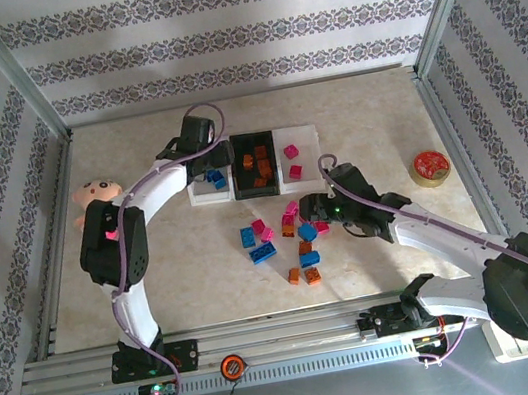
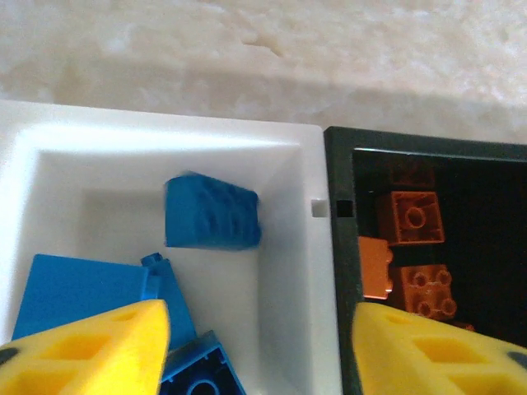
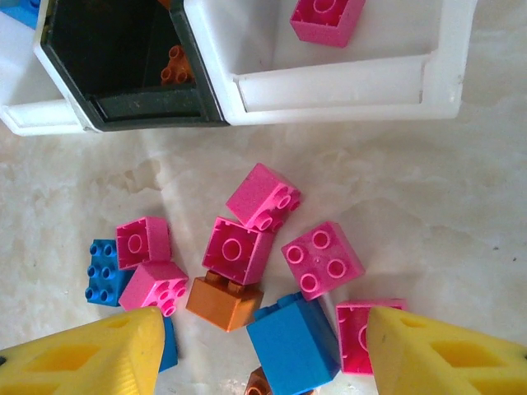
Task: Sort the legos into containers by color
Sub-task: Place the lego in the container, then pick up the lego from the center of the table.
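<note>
My left gripper (image 2: 259, 355) hangs open over the left white tray (image 2: 296, 247), with nothing between its yellow fingers (image 2: 90, 350). A blue lego (image 2: 212, 212) lies blurred inside that tray beside other blue ones (image 2: 74, 288). Orange legos (image 2: 416, 218) fill the black tray (image 2: 339, 247) next to it. My right gripper (image 3: 263, 362) is open low over the loose pile, and a blue lego (image 3: 292, 341) lies between its fingers, untouched. Pink legos (image 3: 239, 251) and an orange one (image 3: 224, 300) surround it. The right white tray (image 3: 329, 82) holds two pink legos (image 3: 327, 18).
A pink plush doll (image 1: 93, 196) lies left of the trays. A red tape roll (image 1: 430, 168) sits at the right. More loose blue (image 1: 263, 252) and orange legos (image 1: 312, 276) lie mid-table, in front of the trays (image 1: 208, 195). Metal frame rails border the table.
</note>
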Controlling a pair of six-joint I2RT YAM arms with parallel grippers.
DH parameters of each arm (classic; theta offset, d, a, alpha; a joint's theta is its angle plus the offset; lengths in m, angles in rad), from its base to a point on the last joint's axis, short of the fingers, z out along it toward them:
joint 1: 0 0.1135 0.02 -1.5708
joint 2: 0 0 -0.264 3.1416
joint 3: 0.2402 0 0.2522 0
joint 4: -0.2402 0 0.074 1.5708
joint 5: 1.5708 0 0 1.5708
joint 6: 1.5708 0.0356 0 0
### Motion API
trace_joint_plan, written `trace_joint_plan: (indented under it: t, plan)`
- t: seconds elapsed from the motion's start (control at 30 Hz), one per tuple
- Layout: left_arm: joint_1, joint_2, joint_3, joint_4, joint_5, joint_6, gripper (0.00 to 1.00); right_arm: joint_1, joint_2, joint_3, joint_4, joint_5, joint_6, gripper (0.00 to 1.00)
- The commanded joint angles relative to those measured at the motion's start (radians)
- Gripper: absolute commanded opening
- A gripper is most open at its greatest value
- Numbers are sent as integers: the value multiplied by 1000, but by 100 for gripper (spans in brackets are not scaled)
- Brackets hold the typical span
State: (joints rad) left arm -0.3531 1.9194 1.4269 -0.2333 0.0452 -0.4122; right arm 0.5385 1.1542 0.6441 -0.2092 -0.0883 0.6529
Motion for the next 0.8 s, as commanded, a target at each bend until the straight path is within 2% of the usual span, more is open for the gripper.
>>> trace_joint_plan:
  t: [0.0,0.23,0.27,0.47,0.6,0.67,0.77]
  plan:
    - [7,-114,-40,66,63,-42,68,-11,-11,-12,-13,-14,11,66]
    - [-34,-391,-284,160,153,-98,87,0,45,-5,-15,8,18,63]
    - [-41,-429,-326,174,161,-106,99,1,55,3,-31,24,17,63]
    - [-75,-640,-569,178,180,-155,100,2,134,46,-139,147,3,57]
    - [-83,-761,-714,164,185,-190,100,15,147,30,-110,95,-33,59]
    - [-84,-808,-763,137,187,-197,100,52,138,27,-88,65,-71,61]
    - [-84,-866,-820,100,181,-201,100,109,142,54,-145,91,-106,60]
